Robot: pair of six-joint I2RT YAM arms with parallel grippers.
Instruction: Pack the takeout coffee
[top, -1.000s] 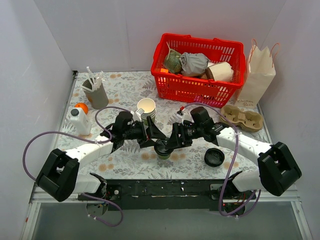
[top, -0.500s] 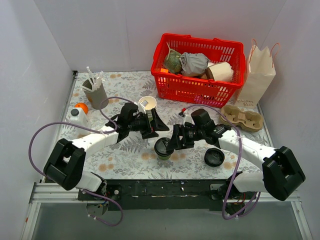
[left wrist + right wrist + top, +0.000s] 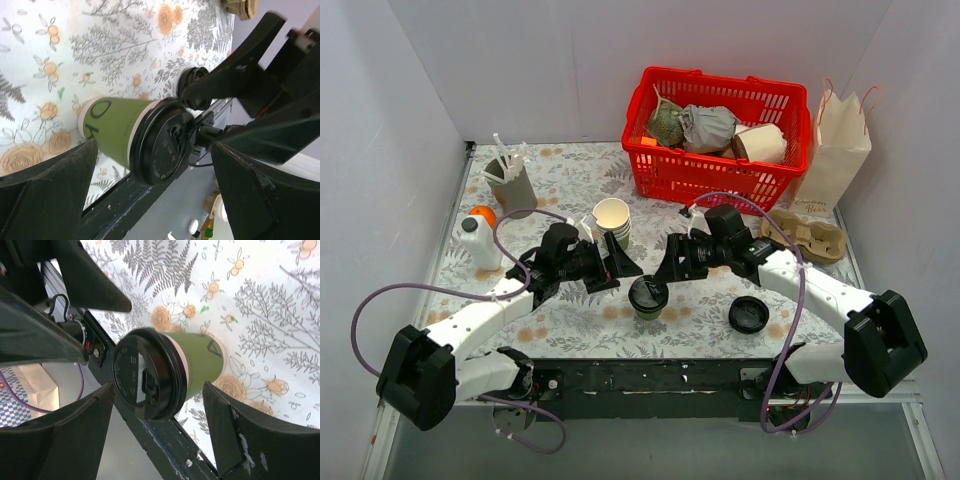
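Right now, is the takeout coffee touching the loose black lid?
Apart. The top external view shows bare floral tablecloth between the takeout coffee and the loose black lid.

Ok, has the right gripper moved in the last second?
Yes. The right gripper was over the takeout coffee; it has shifted only slightly, its fingertips still at the lid.

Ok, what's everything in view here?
takeout coffee: one, green with black lid, front centre
loose lid: one, black, right of the coffee
cup stack: one, cream, behind the coffee
basket: one, red, back right, items inside
paper bag: one, cream, far right
cup carrier: one, brown, before the bag
holder: one, grey, back left, white sticks inside
orange: one, orange, left edge
bottle: one, white, beside the orange
left gripper: one, black, open, left of coffee
right gripper: one, black, open, right of coffee
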